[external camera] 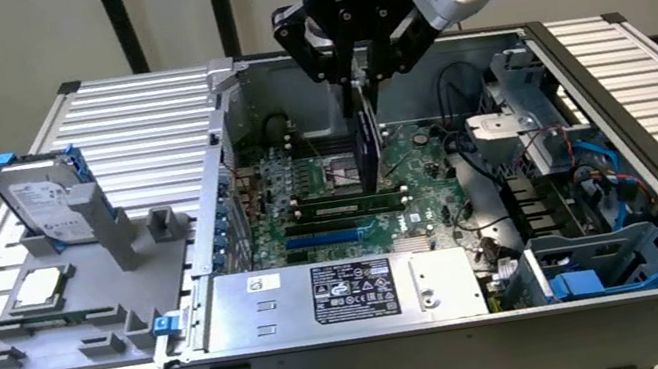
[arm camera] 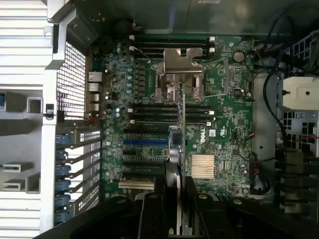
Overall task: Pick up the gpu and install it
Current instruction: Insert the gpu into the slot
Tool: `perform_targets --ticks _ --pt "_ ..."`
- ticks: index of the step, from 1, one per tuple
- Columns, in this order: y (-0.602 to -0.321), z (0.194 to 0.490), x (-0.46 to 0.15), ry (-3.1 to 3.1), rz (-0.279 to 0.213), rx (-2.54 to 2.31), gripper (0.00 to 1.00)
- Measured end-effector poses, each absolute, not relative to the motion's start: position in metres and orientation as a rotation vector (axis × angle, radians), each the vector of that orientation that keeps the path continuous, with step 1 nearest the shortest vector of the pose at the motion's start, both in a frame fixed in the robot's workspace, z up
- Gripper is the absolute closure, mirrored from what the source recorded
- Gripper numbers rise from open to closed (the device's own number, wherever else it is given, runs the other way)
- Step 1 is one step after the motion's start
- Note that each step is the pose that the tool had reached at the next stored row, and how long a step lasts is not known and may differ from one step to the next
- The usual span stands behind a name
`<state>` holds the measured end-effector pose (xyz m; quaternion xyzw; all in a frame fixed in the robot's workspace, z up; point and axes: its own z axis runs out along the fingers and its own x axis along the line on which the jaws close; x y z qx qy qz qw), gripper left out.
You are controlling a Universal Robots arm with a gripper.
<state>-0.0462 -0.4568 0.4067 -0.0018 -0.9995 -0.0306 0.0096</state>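
My gripper (external camera: 361,72) hangs over the open computer case (external camera: 642,119), shut on the gpu (external camera: 363,138). The thin card hangs upright from the fingers, its black face towards the exterior view's left, and its lower edge is above the green motherboard (external camera: 414,164) near the CPU socket. In the wrist view the gpu (arm camera: 176,144) shows edge-on as a narrow strip running out from the gripper (arm camera: 178,191) across the motherboard (arm camera: 224,79). It lies over the row of black slots and beside the blue slot (arm camera: 144,142). I cannot tell whether it touches a slot.
On the exterior view's left a grey fixture tray (external camera: 83,324) carries the silver hard drive with blue rails (external camera: 44,199) and the square silver CPU chip (external camera: 39,287). A power supply (external camera: 335,290) fills the case front, with cables and drive bays (external camera: 594,265) on the right.
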Motion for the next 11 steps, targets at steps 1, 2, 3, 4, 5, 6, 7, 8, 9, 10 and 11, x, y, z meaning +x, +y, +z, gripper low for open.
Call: perform_targets --ticks 1,2,3,4,5,6,7,8,9,10,11 --pt "-0.4561 0.4042 -0.0455 -3.121 -0.096 -0.007 1.00" --pt "-0.4561 0.4043 -0.0455 -3.121 -0.095 -0.007 1.00" --pt "-0.4561 0.4043 -0.0455 -3.121 -0.095 -0.007 1.00" --pt "-0.4561 0.4043 -0.0455 -3.121 -0.095 -0.007 1.00" --pt "-0.4561 0.4043 -0.0455 -3.121 -0.095 -0.007 1.00" --pt "-0.4561 0.4043 -0.0455 -3.121 -0.095 -0.007 1.00" --pt "-0.4561 0.4043 -0.0455 -3.121 -0.095 -0.007 1.00" --pt "-0.4561 0.4043 -0.0455 -3.121 -0.095 -0.007 1.00" --pt "-0.4561 0.4043 -0.0455 -3.121 -0.095 -0.007 1.00" --pt "-0.4561 0.4043 -0.0455 -3.121 -0.095 -0.007 1.00" --pt "-0.4561 0.4043 -0.0455 -3.121 -0.095 -0.007 1.00"
